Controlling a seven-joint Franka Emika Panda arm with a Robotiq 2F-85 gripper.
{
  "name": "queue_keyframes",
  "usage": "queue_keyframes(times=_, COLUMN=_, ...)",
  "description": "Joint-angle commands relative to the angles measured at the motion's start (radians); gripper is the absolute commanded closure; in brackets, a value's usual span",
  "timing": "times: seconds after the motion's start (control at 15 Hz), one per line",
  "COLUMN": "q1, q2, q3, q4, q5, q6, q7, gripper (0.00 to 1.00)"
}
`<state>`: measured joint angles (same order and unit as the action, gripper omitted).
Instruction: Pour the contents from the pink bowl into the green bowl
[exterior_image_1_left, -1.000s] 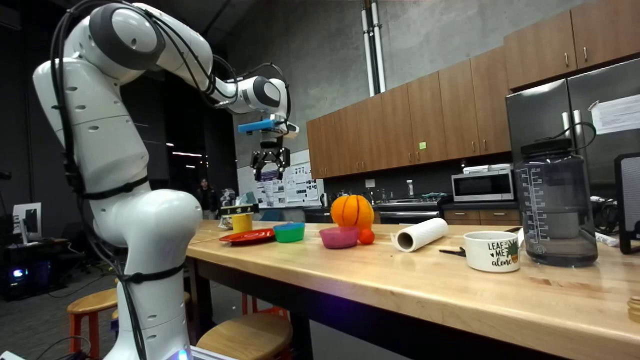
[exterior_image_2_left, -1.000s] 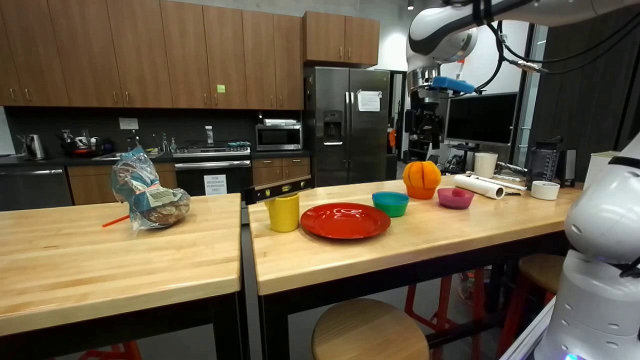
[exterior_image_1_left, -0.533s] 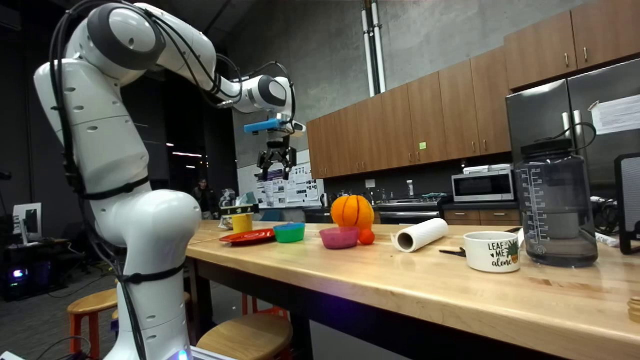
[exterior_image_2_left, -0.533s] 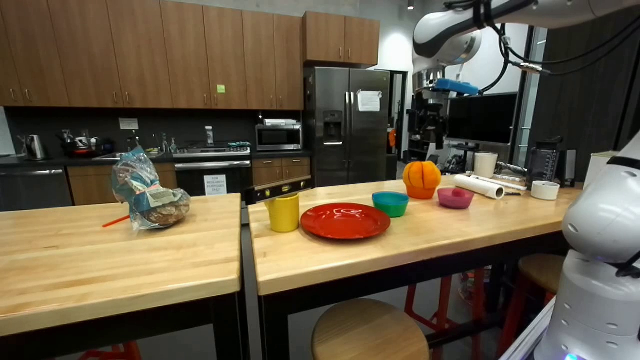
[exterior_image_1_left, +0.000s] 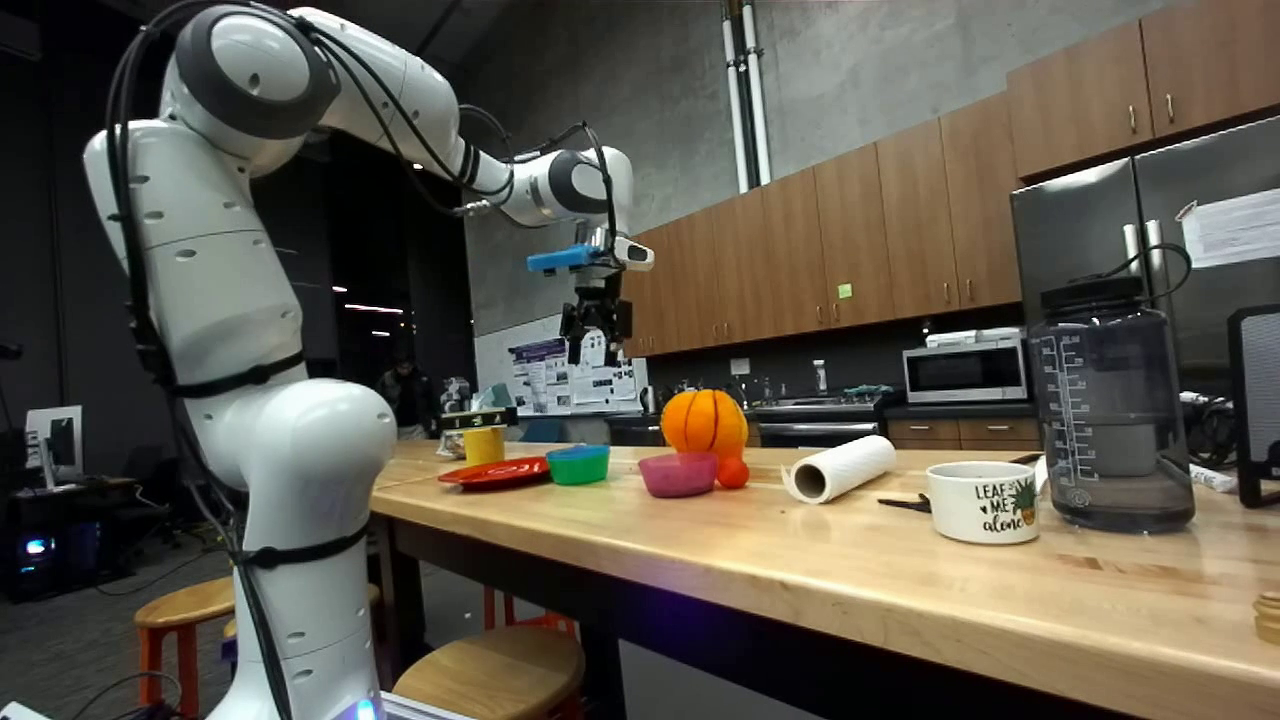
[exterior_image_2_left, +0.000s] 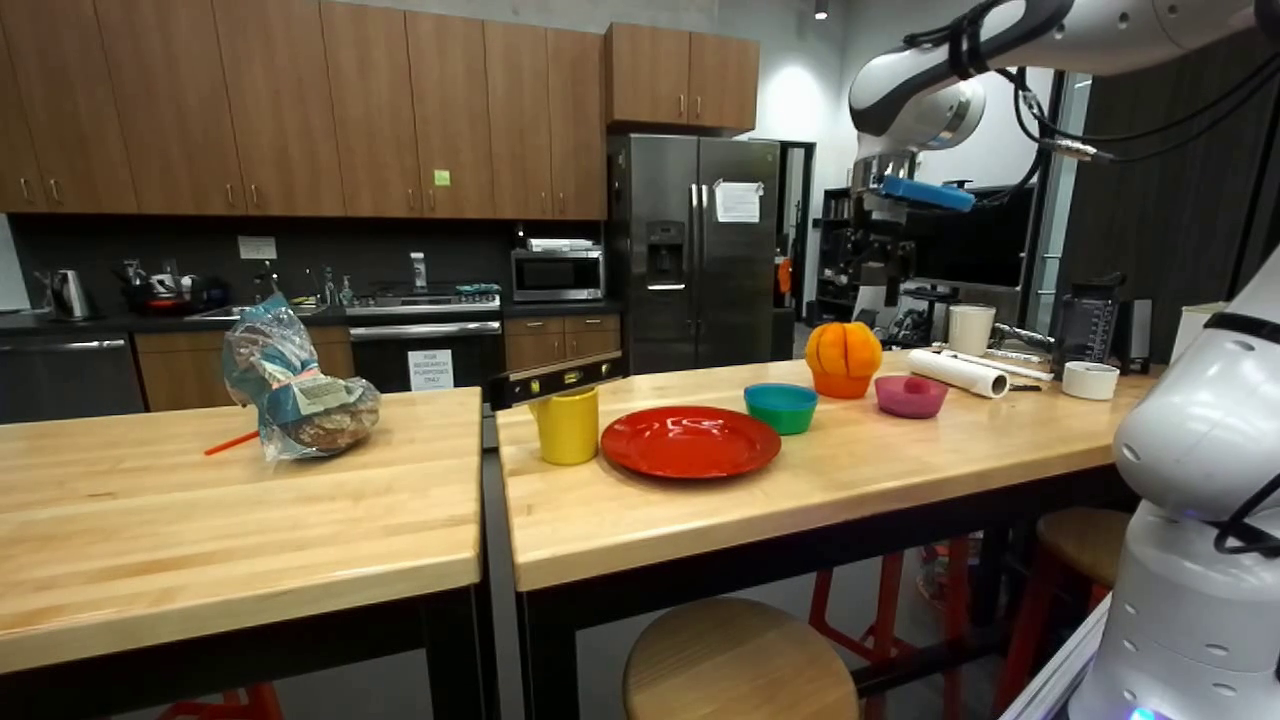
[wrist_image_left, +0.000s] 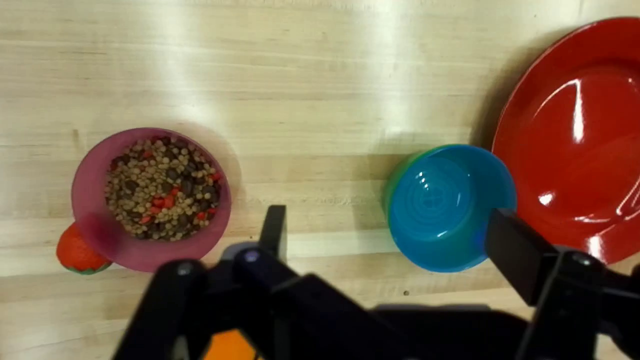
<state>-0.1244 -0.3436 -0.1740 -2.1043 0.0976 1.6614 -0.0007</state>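
The pink bowl (wrist_image_left: 92, 187) holds mixed dry grains (wrist_image_left: 167, 185) with dark and red bits. It stands on the table in both exterior views (exterior_image_1_left: 679, 478) (exterior_image_2_left: 911, 402). The green bowl (exterior_image_1_left: 578, 468) also shows in an exterior view (exterior_image_2_left: 783, 414). A blue bowl (wrist_image_left: 432, 200) sits nested inside it and looks empty; only a green edge (wrist_image_left: 393, 184) shows in the wrist view. My gripper (wrist_image_left: 388, 219) is open and empty, high above the table in both exterior views (exterior_image_1_left: 593, 348) (exterior_image_2_left: 870, 285). In the wrist view its fingers lie across the green bowl's side, right of the pink bowl.
A red plate (wrist_image_left: 575, 150) is beside the green bowl. A yellow cup (exterior_image_2_left: 568, 428) has a black level (exterior_image_2_left: 556, 380) across it. An orange ribbed ball (exterior_image_1_left: 705, 422) and a small red ball (wrist_image_left: 80, 250) are by the pink bowl. A paper roll (exterior_image_1_left: 842, 469) lies beyond.
My gripper has moved to the right in both exterior views, toward the pink bowl's side, and slightly down. It stays open. The bowls have not moved.
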Motion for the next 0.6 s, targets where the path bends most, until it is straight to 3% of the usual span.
queue_keyframes(times=0.0, q1=-0.039, q2=0.024, q3=-0.015, q4=-0.03, q5=0.042, q6=0.086, q7=0.08, gripper=0.0)
queue_keyframes(times=0.53, q1=-0.118, q2=0.038, q3=-0.036, q4=-0.109, q5=-0.005, q6=0.2, q7=0.209, gripper=0.0)
